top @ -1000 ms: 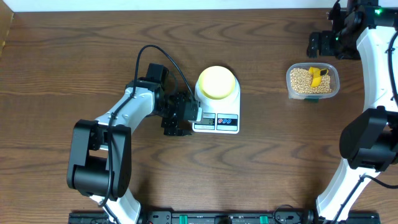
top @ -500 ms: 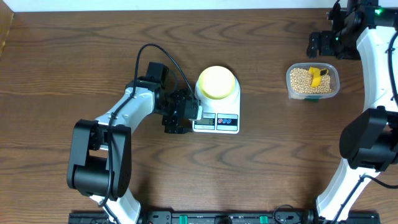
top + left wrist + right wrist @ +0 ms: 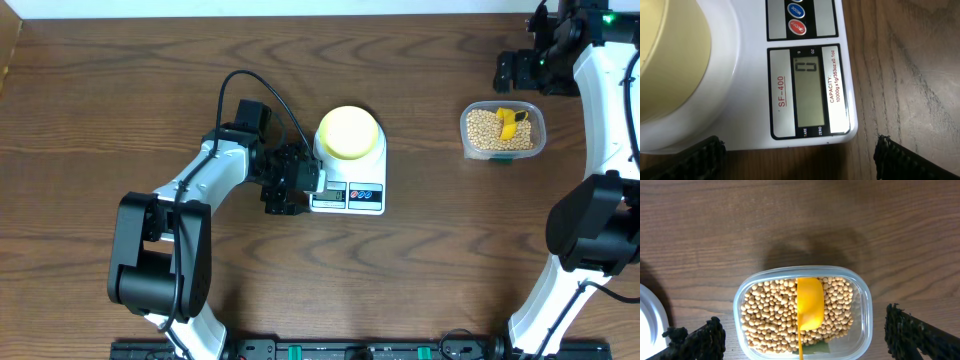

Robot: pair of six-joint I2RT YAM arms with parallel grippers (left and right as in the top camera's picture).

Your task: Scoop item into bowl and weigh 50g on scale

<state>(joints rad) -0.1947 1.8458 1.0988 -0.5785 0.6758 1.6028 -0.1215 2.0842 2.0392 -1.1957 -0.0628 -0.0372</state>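
Reading "SF-400" on the scale (image 3: 750,60), display (image 3: 807,90) showing 0 | bowl (image 3: 349,132) sits on it | beans (image 3: 770,310) in clear tub (image 3: 866,305) with yellow scoop (image 3: 810,302) | left gripper (image 3: 801,159) spread wide at the display | right gripper (image 3: 805,336) spread wide above the tub

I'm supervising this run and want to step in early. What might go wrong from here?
The open left gripper hangs close to the scale's display corner; a bump could shift the scale or upset its zero reading.
The yellow scoop lies among the beans in the clear tub; the open right gripper could shove the tub or scatter beans while grasping it.
The bowl sits well apart from the tub, so beans may roll off in transit.
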